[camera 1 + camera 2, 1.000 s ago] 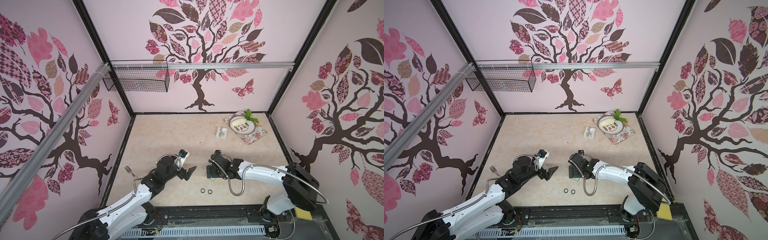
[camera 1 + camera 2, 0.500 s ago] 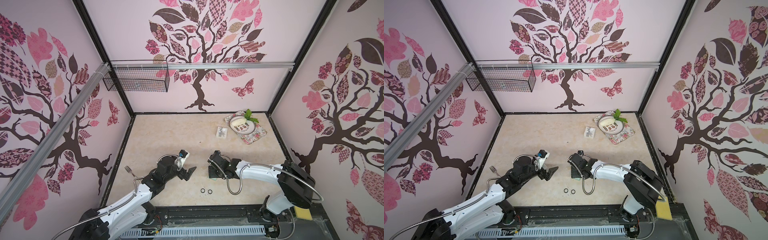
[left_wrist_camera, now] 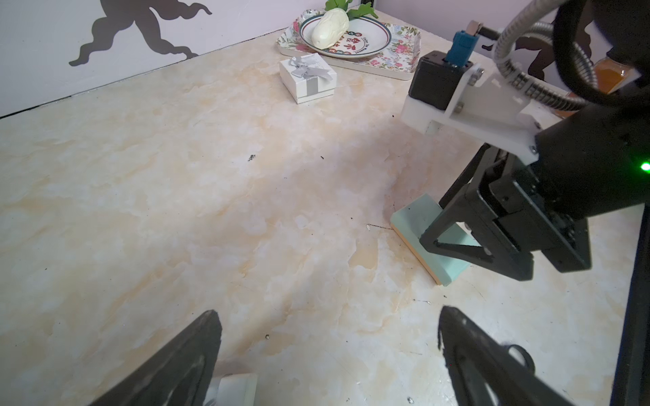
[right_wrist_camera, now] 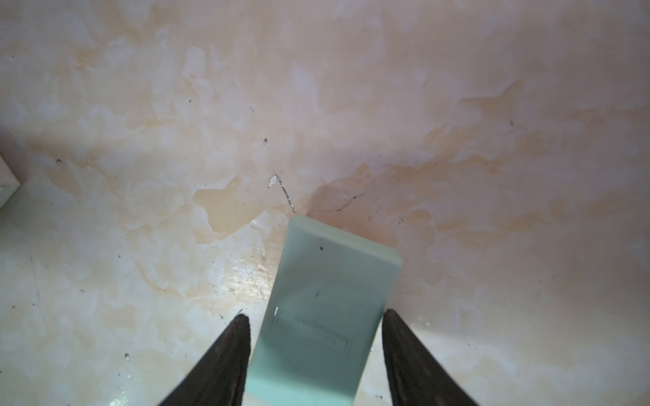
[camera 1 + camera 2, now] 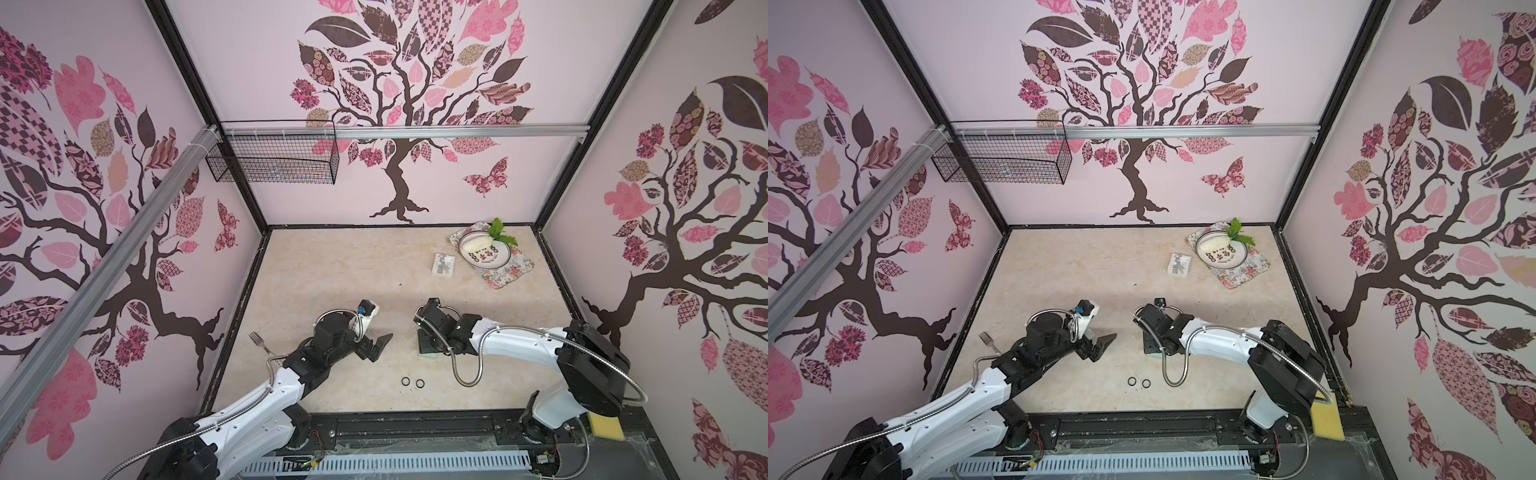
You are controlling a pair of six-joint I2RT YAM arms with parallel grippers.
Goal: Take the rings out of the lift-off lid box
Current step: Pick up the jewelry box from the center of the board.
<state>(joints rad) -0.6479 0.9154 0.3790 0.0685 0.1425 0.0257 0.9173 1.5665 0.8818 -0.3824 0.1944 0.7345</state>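
Observation:
Two black rings (image 5: 405, 381) (image 5: 1132, 381) lie side by side on the table near its front edge; any other rings are hidden. The lift-off lid box (image 4: 330, 281) is mint green with its lid on, and only a sliver (image 5: 428, 354) shows under my right wrist in both top views. My right gripper (image 4: 314, 318) reaches down over the box (image 3: 415, 225), a finger against each side, shut on it. My left gripper (image 5: 379, 347) (image 3: 329, 337) hovers open to the left of the box, with nothing between its fingers.
A white gift box with a silver bow (image 5: 444, 264) (image 3: 307, 77) stands at the back right, beside a floral tray (image 5: 507, 274) carrying a plate with a white vegetable. A fork (image 5: 259, 341) lies by the left wall. A wire basket (image 5: 272, 160) hangs on the back rail.
My right gripper's jaws have narrowed from wide open onto the mint box, and its wrist has shifted slightly. The left arm and the two black rings have not moved.

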